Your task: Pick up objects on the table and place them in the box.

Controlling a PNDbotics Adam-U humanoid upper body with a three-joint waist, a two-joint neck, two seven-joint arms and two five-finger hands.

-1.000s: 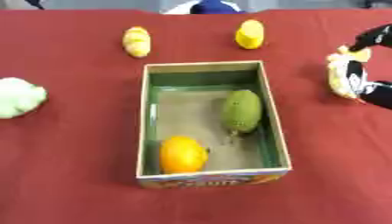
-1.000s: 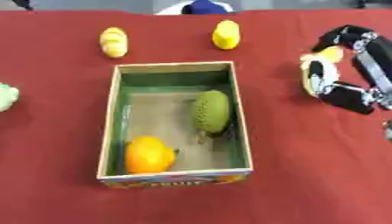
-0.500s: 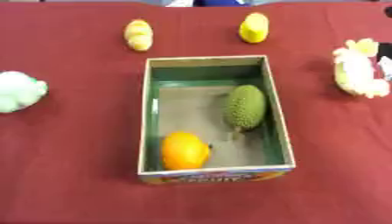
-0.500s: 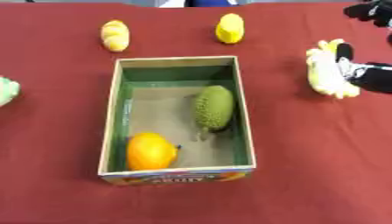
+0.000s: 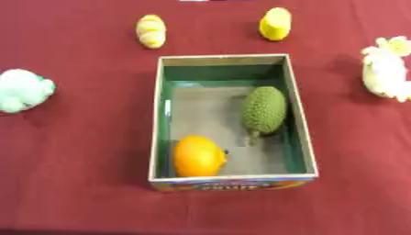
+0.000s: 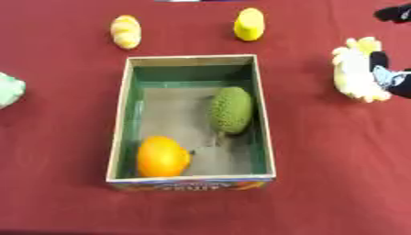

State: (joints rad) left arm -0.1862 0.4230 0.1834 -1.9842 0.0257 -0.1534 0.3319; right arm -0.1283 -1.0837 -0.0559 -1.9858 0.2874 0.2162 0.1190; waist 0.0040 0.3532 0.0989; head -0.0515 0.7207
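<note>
Since a second ago the right hand [image 6: 388, 78] has slid toward the right edge, and only dark fingers show against the pale yellow lumpy object [image 6: 353, 69]; whether they curl round it I cannot tell. A red cloth-covered table [image 5: 80, 174] carries everything. At its centre sits the rectangular cardboard box [image 5: 298, 114], green inside, holding a bumpy green oval fruit [image 5: 264, 109] at right and a smooth orange [image 5: 197, 156] at near left. At far left lies a pale green fluffy object [image 5: 22, 90]. Beyond the box rest a ridged yellow piece [image 5: 151, 30] and a smooth yellow piece [image 5: 275, 24].
</note>
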